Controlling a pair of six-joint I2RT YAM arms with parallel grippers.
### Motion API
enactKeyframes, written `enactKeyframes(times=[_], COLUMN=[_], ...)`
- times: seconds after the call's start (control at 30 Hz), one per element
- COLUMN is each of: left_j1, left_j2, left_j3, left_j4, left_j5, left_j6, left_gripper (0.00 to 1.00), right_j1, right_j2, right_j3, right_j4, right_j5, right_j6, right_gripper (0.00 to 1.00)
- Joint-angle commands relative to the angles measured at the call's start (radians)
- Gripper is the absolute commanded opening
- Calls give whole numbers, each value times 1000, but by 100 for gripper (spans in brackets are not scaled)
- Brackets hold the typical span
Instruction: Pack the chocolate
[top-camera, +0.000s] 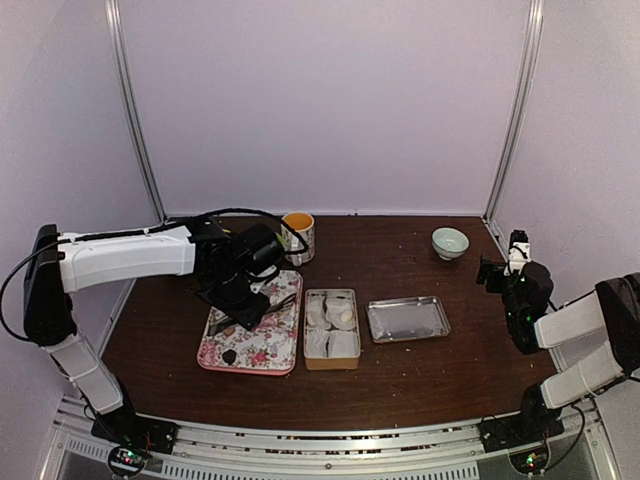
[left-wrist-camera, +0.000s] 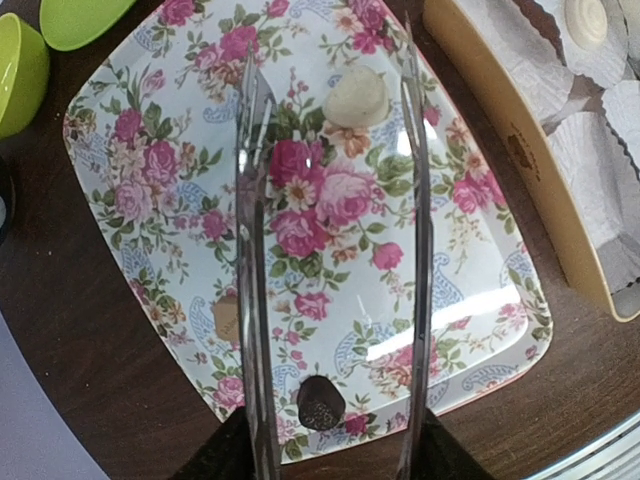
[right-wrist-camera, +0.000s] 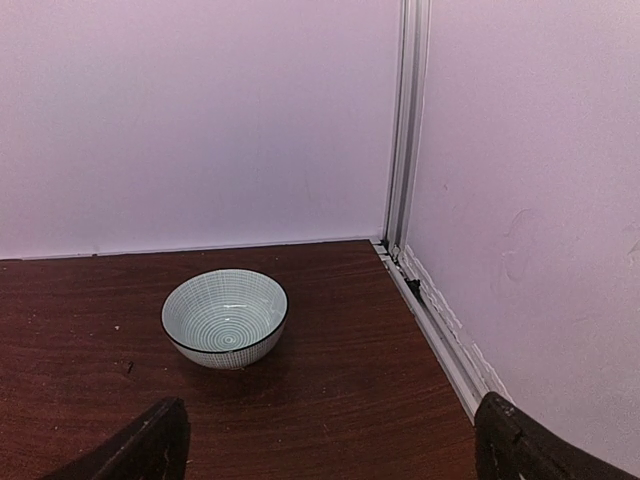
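Observation:
The chocolate (left-wrist-camera: 320, 403) is a small dark lump near the front rim of the flowered tray (left-wrist-camera: 150, 150); the top view shows the chocolate (top-camera: 229, 355) near the front edge of the tray (top-camera: 285, 352). My left gripper (left-wrist-camera: 328, 42) hangs over the tray with its two long metal fingers (left-wrist-camera: 252, 250) apart and nothing clamped. The dark lump lies between them near their base, touching neither. A cream-coloured sweet (left-wrist-camera: 357, 97) lies between them nearer the tips. My left gripper (top-camera: 250, 312) is above the tray's middle. My right gripper (right-wrist-camera: 335, 450) stands open, empty, at the table's right side.
A tan tin (top-camera: 332, 330) with white paper cups stands right of the tray, and a shallow metal lid (top-camera: 408, 318) lies beyond it. A mug (top-camera: 298, 237) stands behind the tray. A striped bowl (right-wrist-camera: 225, 318) sits at the back right. Lime-green items (left-wrist-camera: 20, 70) lie beside the tray's far-left corner.

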Motion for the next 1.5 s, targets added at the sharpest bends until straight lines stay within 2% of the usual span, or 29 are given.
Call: enactKeyframes(times=[0.0,0.37,0.5,0.63,1.17,1.47], left_j1=[3,4,3,3,-2,-43], left_j2=[24,82,86,65,-44,-120], left_j3=[-13,13,35,66,101,196], left_j4=[17,7,-20,-71,-111,-111], left_j5=[18,-14,-11,-23,14,75], left_j6=[15,11,10,7,-2,6], left_gripper=[51,46,33,29,27,28], right_j1=[-4,-5,-5,-5,-5,-5], right_j2=[1,1,1,2,1,1], right_j3=[18,19,17,17,17,17], right_j4=[21,21,21,21,21,21], right_j5=[13,14,14,14,14,14], right_j6=[6,6,6,6,6,6], right_gripper=[100,100,100,100,100,100])
